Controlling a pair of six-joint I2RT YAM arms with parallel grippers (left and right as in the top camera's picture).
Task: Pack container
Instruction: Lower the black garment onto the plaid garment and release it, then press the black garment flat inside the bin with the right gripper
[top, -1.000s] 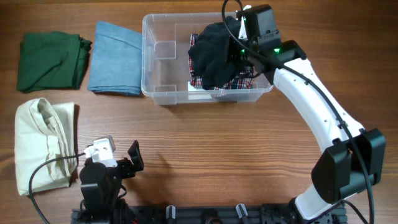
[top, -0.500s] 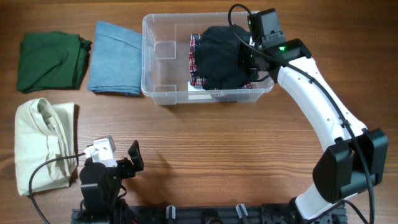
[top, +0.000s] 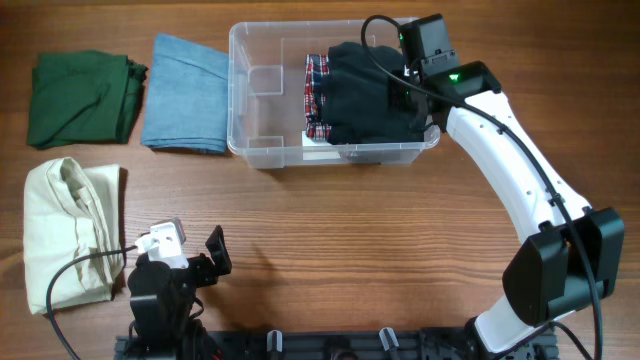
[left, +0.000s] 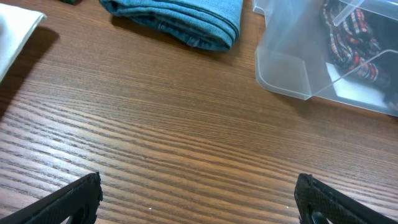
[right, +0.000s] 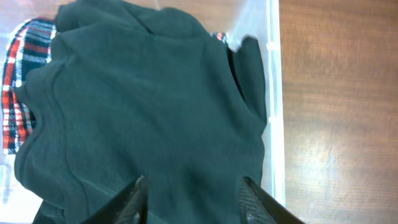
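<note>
The clear plastic container (top: 262, 152) stands at the table's back middle; it also shows in the left wrist view (left: 283, 71). In its right half a dark garment (top: 360, 95) lies on a red plaid garment (top: 317, 78). My right gripper (top: 407, 95) hangs over the container's right end, its fingers apart over the dark garment (right: 143, 106), in the right wrist view (right: 194, 199). The plaid (right: 22, 68) peeks out at the left. My left gripper (top: 216, 252) is open and empty low over the front left of the table (left: 199, 199).
Left of the container lie a folded blue garment (top: 185, 95), a green garment (top: 80, 95) and, nearer the front, a cream garment (top: 65, 230). The container's left half holds only a clear divider (top: 265, 80). Bare wood spans the table's middle and right.
The dark garment went from a raised bundle in my right gripper down onto the plaid garment and spread flat. The right gripper shifted slightly right. The left arm stayed still.
</note>
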